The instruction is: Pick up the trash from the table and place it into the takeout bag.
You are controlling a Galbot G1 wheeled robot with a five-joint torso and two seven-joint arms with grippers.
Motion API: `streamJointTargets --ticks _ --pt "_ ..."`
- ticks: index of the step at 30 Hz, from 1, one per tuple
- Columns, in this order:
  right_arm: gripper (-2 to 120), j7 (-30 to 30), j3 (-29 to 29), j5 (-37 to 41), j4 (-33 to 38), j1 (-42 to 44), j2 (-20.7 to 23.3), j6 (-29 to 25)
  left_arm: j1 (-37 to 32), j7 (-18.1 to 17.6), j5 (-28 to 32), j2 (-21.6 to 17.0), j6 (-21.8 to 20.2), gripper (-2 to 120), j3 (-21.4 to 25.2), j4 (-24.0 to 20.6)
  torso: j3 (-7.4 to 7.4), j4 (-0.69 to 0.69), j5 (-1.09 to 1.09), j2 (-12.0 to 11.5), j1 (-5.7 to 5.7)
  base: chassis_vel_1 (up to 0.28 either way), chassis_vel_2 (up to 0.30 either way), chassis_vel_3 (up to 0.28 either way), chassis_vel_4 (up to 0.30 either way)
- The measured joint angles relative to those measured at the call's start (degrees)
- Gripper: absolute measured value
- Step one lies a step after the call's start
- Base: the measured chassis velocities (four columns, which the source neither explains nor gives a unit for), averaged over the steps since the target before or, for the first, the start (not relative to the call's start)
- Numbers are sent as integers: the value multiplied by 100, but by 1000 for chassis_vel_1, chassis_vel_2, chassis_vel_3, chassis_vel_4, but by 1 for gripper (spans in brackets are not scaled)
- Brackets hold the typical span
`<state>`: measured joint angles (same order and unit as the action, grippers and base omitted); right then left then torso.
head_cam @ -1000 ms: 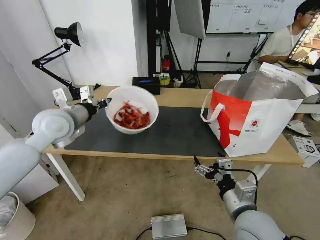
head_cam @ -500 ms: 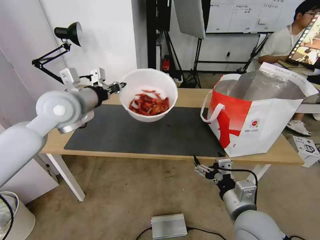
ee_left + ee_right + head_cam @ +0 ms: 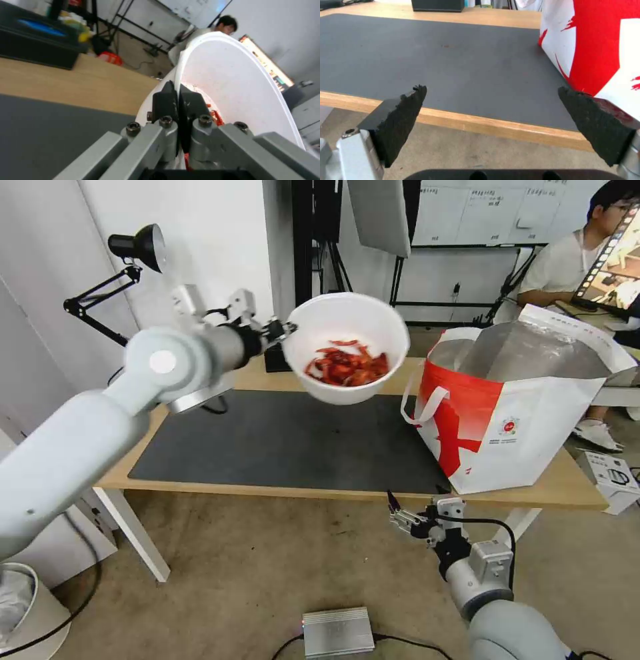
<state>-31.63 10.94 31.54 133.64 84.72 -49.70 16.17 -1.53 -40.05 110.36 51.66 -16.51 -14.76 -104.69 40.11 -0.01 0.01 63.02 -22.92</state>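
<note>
One worktop (image 3: 347,370) under one grey mat (image 3: 287,443). One bag (image 3: 527,407) upright at right end, mouth open. One bowl (image 3: 347,347) of red scraps, perhaps shells, aloft beside bag, rim pinched by left jaws (image 3: 285,328). Right jaws (image 3: 400,513) below front edge, gaping, empty.

White round bowl (image 3: 347,347), holding red shell scraps (image 3: 347,367): raised clear above the table (image 3: 333,490), tilted, to the left of the takeout bag (image 3: 520,407). Takeout bag: white-and-red, foil-lined, mouth open, upright on the table's right end.
</note>
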Motion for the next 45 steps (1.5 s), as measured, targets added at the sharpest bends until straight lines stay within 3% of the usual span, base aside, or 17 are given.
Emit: streamJointTargets --ticks 5,13,24,35,45 --pt "100 -1 0 0 0 0 0 0 187 -7 -7 567 308 0 -37 315 0 0 0 0 0 0 0 0 0" --pt "100 -1 0 0 0 0 0 0 232 250 -141 1024 798 0 -104 510 -1 1 -1 0 0 0 0 0 0" --pt "100 0 0 0 0 0 0 0 196 242 -294 1708 1167 0 -201 861 -1 1 0 0 0 0 0 0 0" --pt "100 0 0 0 0 0 0 0 325 239 -498 2348 1288 0 -365 1296 0 1 -1 0 0 0 0 0 0" --pt "100 0 0 0 0 0 0 0 329 284 -688 2704 1296 0 -556 1521 -1 1 -1 0 0 0 0 0 0"
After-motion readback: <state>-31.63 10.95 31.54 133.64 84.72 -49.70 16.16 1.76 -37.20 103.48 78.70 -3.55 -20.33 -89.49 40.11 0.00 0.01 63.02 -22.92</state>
